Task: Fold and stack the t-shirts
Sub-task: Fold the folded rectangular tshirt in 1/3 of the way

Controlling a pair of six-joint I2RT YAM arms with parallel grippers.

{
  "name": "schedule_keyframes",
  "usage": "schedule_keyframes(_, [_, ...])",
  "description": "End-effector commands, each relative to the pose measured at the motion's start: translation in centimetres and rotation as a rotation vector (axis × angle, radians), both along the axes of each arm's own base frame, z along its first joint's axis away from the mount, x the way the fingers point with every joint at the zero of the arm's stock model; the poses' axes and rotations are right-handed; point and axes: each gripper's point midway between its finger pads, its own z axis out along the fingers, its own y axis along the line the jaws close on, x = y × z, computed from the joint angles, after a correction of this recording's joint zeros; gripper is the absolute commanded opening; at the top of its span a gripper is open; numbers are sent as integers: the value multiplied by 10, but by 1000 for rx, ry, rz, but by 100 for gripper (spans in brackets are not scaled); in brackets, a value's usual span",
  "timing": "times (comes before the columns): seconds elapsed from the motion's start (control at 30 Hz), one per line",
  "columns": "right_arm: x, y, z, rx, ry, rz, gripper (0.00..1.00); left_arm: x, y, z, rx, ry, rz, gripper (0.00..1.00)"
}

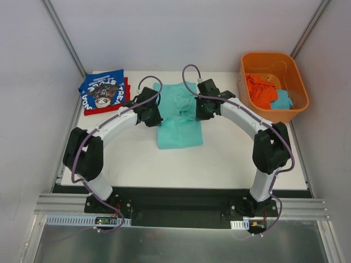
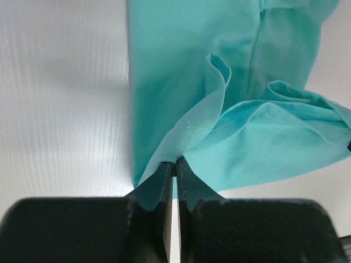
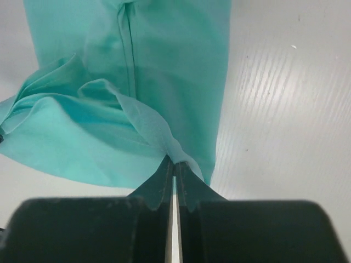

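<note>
Folding looks underway on the mint-teal t-shirt, which lies mid-table with your left gripper and right gripper each pinched tight on a lifted side edge. With the blue t-shirt folded on top of the red one at the far left corner, I'd guess your next move means carrying both pinched edges across together, evenly, so the fold lands flat.

White lettering is seen on the folded royal-blue t-shirt, upside down to the camera, but it is only partly readable.
</note>
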Motion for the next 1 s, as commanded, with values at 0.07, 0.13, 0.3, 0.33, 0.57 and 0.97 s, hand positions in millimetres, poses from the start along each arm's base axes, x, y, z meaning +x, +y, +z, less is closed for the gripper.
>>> schedule_keyframes(0.07, [30, 8, -7, 46, 33, 31, 5, 32, 1, -8, 7, 18, -52, 0])
schedule_keyframes(0.13, [41, 11, -17, 39, 29, 42, 8, 41, 3, -10, 13, 12, -45, 0])
schedule_keyframes(0.3, [62, 12, -33, 54, 54, 20, 21, 57, 7, -19, 48, 9, -55, 32])
schedule_keyframes(0.33, [65, 13, -29, 61, 45, 19, 29, 58, 6, -17, 47, 4, -62, 44])
schedule_keyframes(0.57, [22, 9, -9, 117, 67, 63, 97, 17, 13, 1, -6, 9, -78, 99])
schedule_keyframes(0.97, [-79, -7, -65, 252, 235, 12, 94, -88, 7, -59, -137, 182, -97, 83])
